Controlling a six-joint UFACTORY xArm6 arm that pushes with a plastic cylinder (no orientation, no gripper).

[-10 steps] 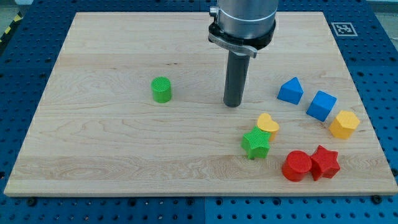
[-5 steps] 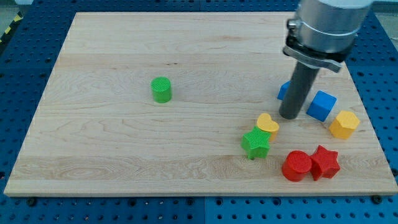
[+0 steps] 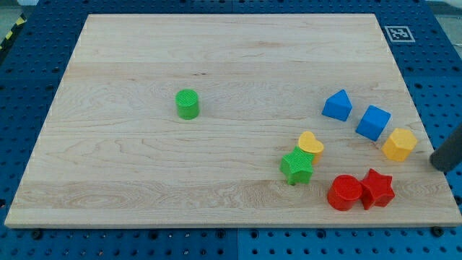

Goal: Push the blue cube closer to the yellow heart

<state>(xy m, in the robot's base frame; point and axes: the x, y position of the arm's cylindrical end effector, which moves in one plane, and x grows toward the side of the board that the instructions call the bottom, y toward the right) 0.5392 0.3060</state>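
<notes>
My tip, a bare rod with no fingers to part or close, sits at the board's right edge just beyond the yellow block, while the blue cube lies near that edge, apart from the yellow heart.

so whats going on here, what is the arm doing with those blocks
A robot arm with a dark rod is working on a wooden board of small coloured blocks. Its job is to push the blue cube closer to the yellow heart. Right now my tip sits at the view's right edge, just right of the yellow hexagonal block and touching no block. The blue cube lies up and to the right of the heart, with a clear gap between them, so that push is not yet done.
</notes>
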